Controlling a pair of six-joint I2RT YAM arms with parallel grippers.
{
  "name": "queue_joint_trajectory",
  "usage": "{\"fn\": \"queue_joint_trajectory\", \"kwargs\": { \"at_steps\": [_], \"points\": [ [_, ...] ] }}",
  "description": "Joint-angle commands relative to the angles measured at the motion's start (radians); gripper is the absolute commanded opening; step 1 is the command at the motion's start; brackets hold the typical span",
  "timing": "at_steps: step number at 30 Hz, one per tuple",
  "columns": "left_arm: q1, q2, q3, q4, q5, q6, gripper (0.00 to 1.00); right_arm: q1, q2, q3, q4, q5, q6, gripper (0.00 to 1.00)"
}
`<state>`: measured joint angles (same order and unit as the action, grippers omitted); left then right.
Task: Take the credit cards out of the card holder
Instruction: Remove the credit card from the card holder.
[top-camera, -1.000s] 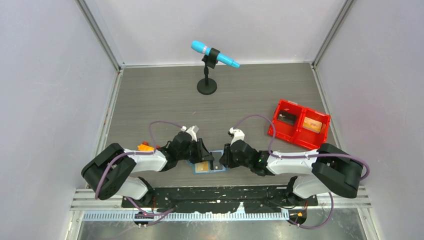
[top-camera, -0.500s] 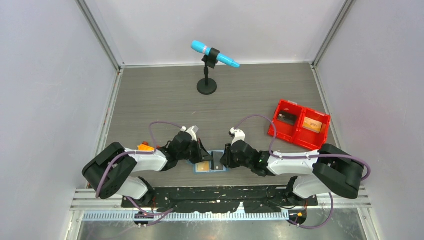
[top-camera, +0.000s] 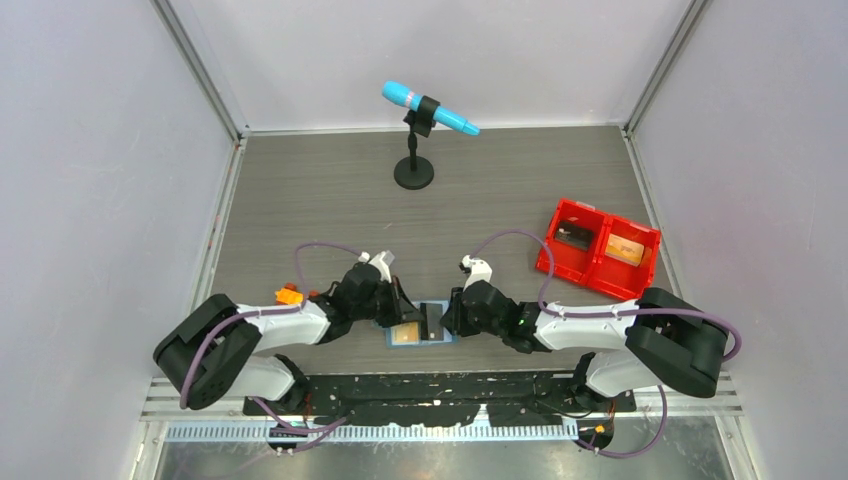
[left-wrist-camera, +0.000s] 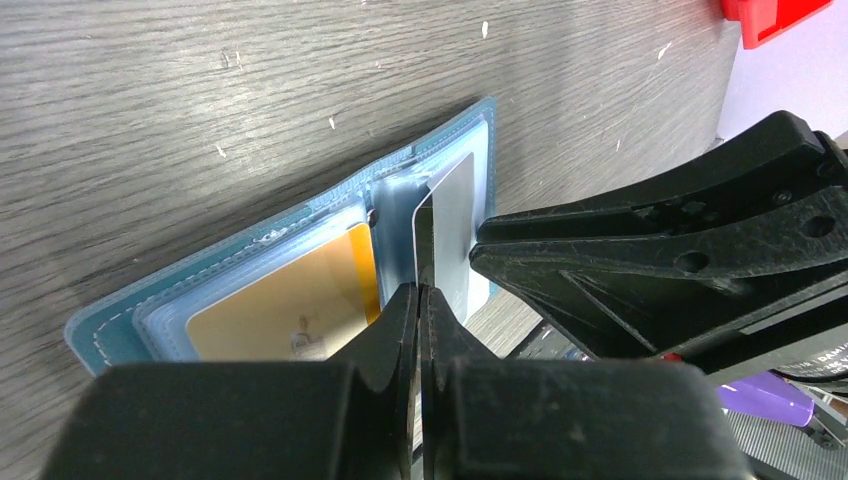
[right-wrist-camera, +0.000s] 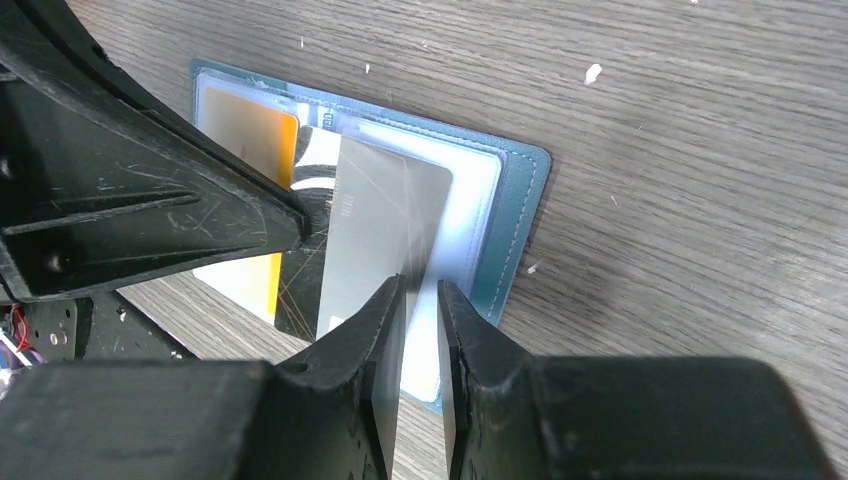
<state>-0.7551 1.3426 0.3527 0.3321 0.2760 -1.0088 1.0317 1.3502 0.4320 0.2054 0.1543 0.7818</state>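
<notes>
Top view. Open card holder (top-camera: 448, 338) flat on the table (top-camera: 330, 190), close to the near edge, between left gripper (top-camera: 405, 312) and right gripper (top-camera: 441, 320). Orange-gold card (top-camera: 404, 335) in its left half. Too small here to judge either grip.

Left wrist view. Pinched fully shut, apparently on the lower edge of a silver card (left-wrist-camera: 455, 225) standing up out of the pale pocket on the holder's right half. Against that card's far face: the tip of a right-gripper finger. For a clean pull, draw straight out along the pocket mouth, no twisting, no bending the card.

Right wrist view. Parted by a narrow gap only, nothing plainly between. Tips down on the pale pocket beside the silver card. Press steadily to pin the holder flat during the pull. Leave the orange-gold card for afterwards.
</notes>
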Motion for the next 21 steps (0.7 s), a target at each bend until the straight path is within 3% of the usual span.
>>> {"fn": "queue_joint_trajectory", "kwargs": {
  "at_steps": [1, 8, 21],
  "points": [
    [0.016, -0.041, 0.005, -0.050, -0.006, 0.038, 0.00, -0.011, 0.001, -0.026, -0.072, 0.034, 0.003, 0.26],
    [0.026, -0.094, 0.007, -0.100, 0.011, 0.059, 0.00, -0.013, -0.007, -0.019, -0.078, 0.028, -0.002, 0.26],
    [0.033, -0.325, 0.031, -0.370, -0.070, 0.134, 0.00, -0.016, -0.043, 0.018, -0.114, 0.022, -0.053, 0.26]
  ]
}}
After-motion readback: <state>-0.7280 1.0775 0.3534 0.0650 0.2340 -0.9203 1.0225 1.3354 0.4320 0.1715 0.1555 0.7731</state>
